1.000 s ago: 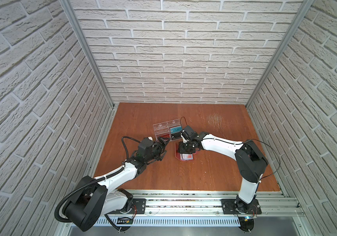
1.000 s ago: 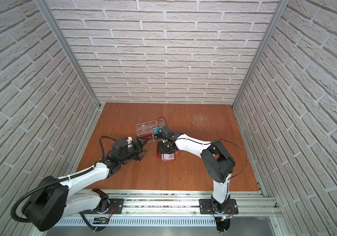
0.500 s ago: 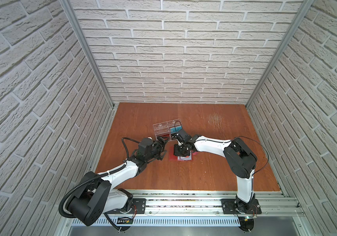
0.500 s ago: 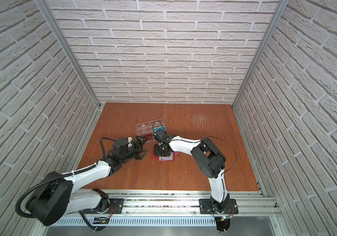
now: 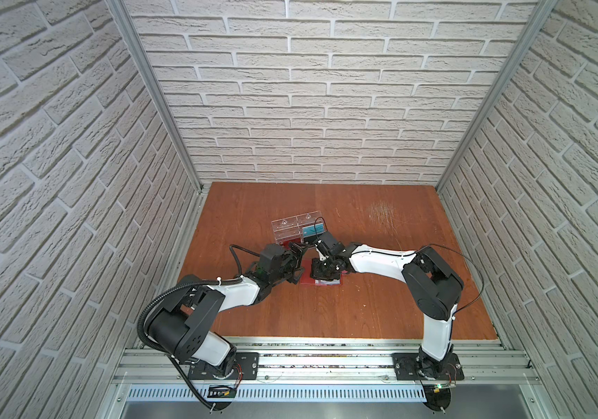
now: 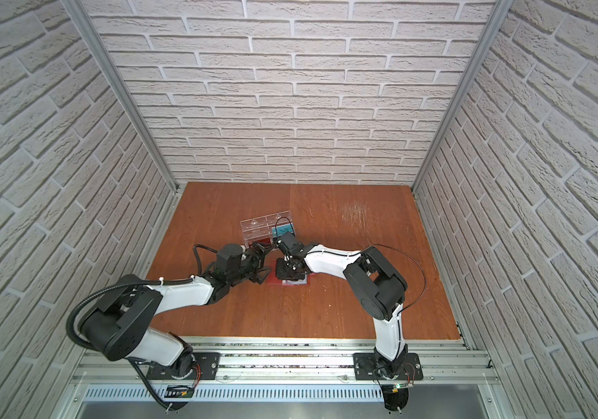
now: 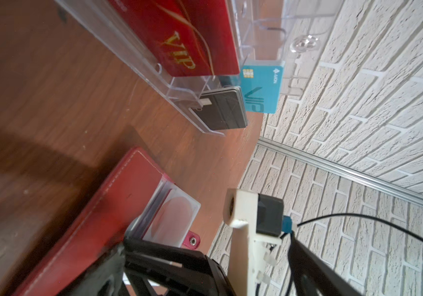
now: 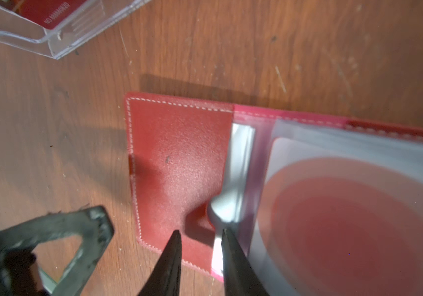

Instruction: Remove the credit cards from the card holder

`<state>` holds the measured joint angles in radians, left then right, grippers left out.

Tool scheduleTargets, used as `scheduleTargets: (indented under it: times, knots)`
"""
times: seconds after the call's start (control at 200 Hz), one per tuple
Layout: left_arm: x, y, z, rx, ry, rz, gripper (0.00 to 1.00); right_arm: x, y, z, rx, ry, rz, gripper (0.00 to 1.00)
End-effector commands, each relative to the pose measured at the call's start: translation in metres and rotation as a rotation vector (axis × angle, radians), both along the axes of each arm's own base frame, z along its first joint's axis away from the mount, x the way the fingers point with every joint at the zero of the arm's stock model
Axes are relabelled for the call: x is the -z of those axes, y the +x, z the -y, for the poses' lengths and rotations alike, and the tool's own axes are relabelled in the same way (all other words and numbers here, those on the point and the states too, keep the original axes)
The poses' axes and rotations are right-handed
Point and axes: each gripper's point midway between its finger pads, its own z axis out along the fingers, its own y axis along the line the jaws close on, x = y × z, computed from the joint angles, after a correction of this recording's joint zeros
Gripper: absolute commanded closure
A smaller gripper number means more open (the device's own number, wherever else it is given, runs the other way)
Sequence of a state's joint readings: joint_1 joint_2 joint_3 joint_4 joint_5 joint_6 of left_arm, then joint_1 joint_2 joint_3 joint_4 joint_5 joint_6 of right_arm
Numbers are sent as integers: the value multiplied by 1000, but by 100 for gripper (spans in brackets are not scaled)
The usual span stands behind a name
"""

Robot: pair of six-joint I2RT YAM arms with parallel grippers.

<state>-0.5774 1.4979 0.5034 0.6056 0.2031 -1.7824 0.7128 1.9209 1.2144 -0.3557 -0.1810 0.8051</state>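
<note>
Over the last second the right gripper [image 8: 200, 233] has settled low on the open holder [image 8: 179, 159] and drawn its jaws in to a narrow gap at the sleeve edge, so a pull looks close. Whether it nips the sleeve or nothing, I cannot tell. The left gripper [image 5: 299, 265] waits spread wide just beside the holder. The red-circle card [image 8: 346, 217] sits inside, blurred and cut off; other cards are hidden. The rack [image 5: 290, 228] stands just behind the holder

I found both top views set high at the near side, looking steeply down over the whole table [image 5: 362, 308]. Each wrist view sat low and close; the two shared the holder [image 7: 118, 200] and the rack [image 7: 179, 94].
</note>
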Motion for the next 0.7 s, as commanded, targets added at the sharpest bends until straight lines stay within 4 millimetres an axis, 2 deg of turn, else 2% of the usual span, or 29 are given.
scheduleTargets:
  times: [0.0, 0.265, 0.41, 0.575, 0.695]
  knots:
    - [-13, 9, 6, -20, -25, 59, 2, -16, 0, 6, 10, 21, 24, 71]
    - [17, 1, 10, -13, 11, 7, 2, -22, 0, 7, 11, 35, 32, 71]
    - [25, -3, 8, -15, 11, -1, 2, -33, -3, 16, 11, 30, 49, 71]
    - [26, -6, 8, 2, 31, 6, 2, -50, -7, 44, 32, -10, 85, 71]
    - [20, -6, 14, 38, 49, 24, 2, -48, -7, 71, 62, -52, 78, 71]
